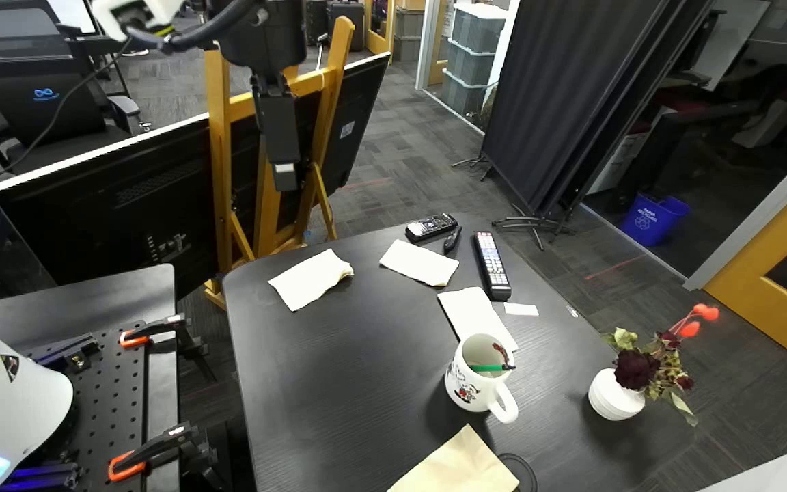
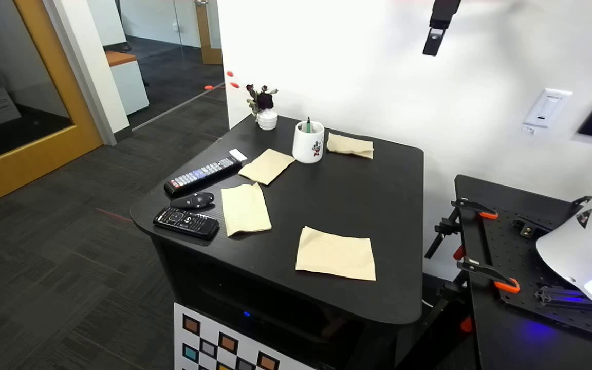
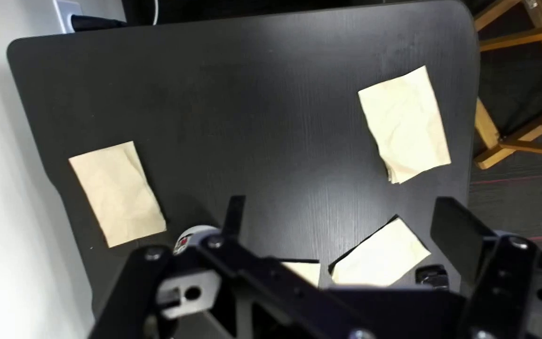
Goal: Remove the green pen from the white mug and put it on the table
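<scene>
The white mug (image 1: 460,391) stands upright on the black table (image 1: 339,389), with its handle at the side; it also shows in an exterior view (image 2: 307,148). The green pen (image 1: 488,367) stands in the mug, leaning on the rim, with its dark tip sticking out; it also shows in an exterior view (image 2: 308,126). In the wrist view only a bit of the mug (image 3: 195,234) shows behind a finger, and the pen is hidden. My gripper (image 3: 341,207) is open and empty. It hangs high above the table, well apart from the mug, in both exterior views.
Several beige cloths lie on the table, one (image 1: 477,316) right beside the mug. Remotes (image 1: 492,265) lie near the table edge. A low white holder (image 1: 615,395) with red flowers stands near the mug. A white wall (image 2: 357,67) rises along one table side.
</scene>
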### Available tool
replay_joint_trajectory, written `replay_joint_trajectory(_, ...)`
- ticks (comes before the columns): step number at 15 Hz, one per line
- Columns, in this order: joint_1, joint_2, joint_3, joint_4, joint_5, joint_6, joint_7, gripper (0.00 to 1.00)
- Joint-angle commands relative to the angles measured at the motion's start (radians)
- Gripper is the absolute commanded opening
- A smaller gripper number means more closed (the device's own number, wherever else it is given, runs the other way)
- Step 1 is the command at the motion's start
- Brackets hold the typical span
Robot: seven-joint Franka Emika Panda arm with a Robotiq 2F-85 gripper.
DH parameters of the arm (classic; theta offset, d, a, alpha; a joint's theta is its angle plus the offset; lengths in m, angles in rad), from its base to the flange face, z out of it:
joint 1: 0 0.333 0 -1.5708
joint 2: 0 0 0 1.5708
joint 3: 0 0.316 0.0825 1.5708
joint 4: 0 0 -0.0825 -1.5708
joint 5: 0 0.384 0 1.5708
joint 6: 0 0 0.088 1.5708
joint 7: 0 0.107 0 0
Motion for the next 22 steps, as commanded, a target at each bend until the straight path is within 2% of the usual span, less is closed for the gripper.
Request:
replay_joint_trajectory(1, -0.054, 0.093, 0.016, 0.045, -0.096, 0.096, 0.054, 1.0)
replay_joint_trajectory(7, -0.116, 0.243, 0.019, 0.053, -0.272, 0.342, 0.209, 1.0)
replay_joint_trajectory(14, -0.15, 0.389, 0.007, 0.078, -0.473, 0.541, 0.535, 1.0)
replay_joint_trajectory(17, -0.145, 0.425, -0.007, 0.081, -0.522, 0.599, 0.65, 1.0)
replay_joint_trajectory(22, -0.129, 0.469, -0.022, 0.071, -0.529, 0.694, 0.779, 1.0)
